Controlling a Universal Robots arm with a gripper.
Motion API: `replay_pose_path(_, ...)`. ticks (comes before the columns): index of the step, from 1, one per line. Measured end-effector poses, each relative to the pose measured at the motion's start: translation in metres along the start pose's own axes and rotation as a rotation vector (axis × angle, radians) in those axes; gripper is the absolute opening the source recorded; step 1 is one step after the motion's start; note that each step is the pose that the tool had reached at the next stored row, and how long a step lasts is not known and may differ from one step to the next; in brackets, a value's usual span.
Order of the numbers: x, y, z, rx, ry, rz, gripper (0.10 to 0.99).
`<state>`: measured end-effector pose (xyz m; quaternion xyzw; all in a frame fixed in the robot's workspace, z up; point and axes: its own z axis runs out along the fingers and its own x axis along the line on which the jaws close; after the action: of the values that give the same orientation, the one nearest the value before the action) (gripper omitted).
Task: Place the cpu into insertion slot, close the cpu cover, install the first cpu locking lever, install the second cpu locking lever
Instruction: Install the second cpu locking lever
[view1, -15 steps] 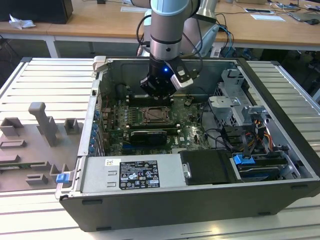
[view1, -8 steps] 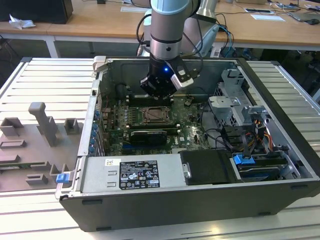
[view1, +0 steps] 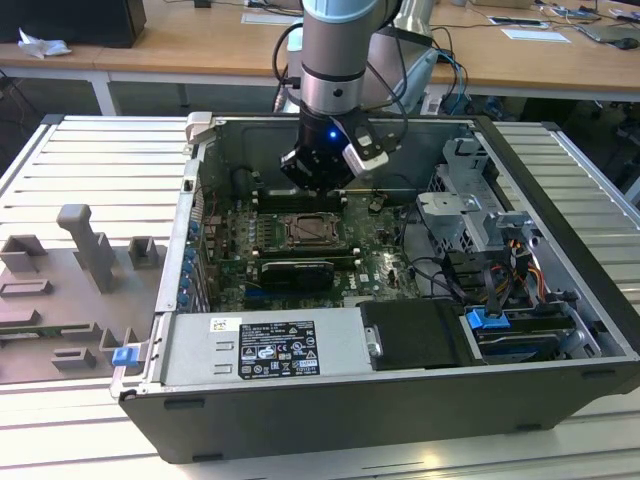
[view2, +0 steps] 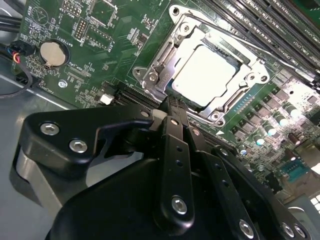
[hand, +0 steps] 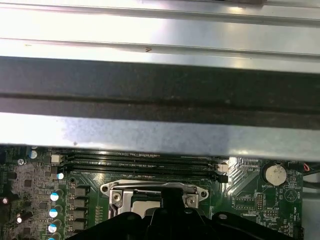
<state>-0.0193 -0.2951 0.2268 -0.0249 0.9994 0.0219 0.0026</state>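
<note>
Beside memory slots (view2: 260, 20) — cpu (view2: 205, 75), tool (view2: 172, 107) above

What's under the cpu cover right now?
Through the window of the cpu cover, in the second wrist view, the cpu shows its pale metal face, seated in the insertion slot. The frame covers the chip's edges; the contacts beneath are hidden.
</note>
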Motion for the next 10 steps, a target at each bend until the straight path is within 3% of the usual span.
replay_pose_path(5, 0.0001, -0.0011, -0.0013, 0.000, 0.0001, 0.000, 0.106)
replay_pose_path(10, 0.0000, -0.0007, -0.0101, 0.000, 0.0000, 0.000, 0.106)
